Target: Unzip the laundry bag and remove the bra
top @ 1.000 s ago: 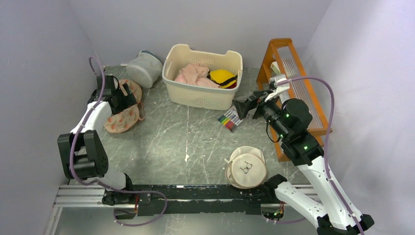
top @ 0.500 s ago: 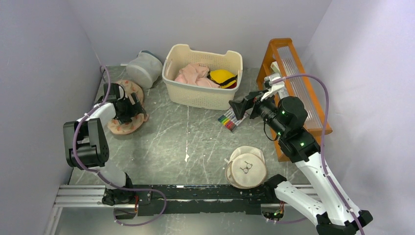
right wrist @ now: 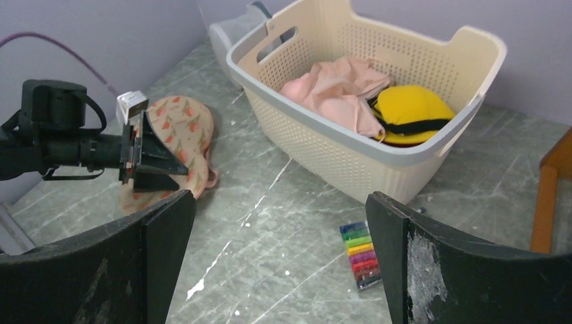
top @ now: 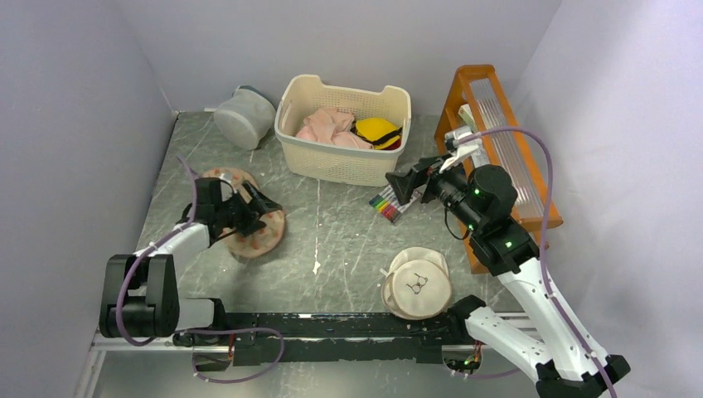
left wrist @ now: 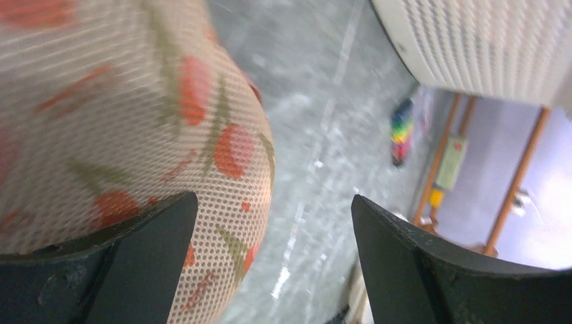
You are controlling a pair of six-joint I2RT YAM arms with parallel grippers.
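The laundry bag [top: 259,236], cream-peach mesh with an orange floral print, lies on the table left of centre. It also shows in the left wrist view [left wrist: 135,121] and the right wrist view [right wrist: 181,128]. My left gripper [top: 255,210] is low over the bag with its jaws wide apart [left wrist: 273,202]; the bag lies against the left finger, not pinched. The right wrist view shows this gripper [right wrist: 156,154] from the side. My right gripper [top: 406,178] is open and empty [right wrist: 280,202], raised over the table in front of the basket. The bra is hidden.
A cream basket [top: 344,162] at the back holds pink clothes [top: 327,124] and a yellow item [top: 377,131]. A grey pouch [top: 244,116] lies at the back left. Coloured markers [top: 388,203], a round cream pouch [top: 417,283] and an orange rack [top: 497,124] are on the right.
My left gripper has swung from the left wall toward the table's middle and nearer, and the laundry bag has moved with it. My right gripper has shifted slightly left.
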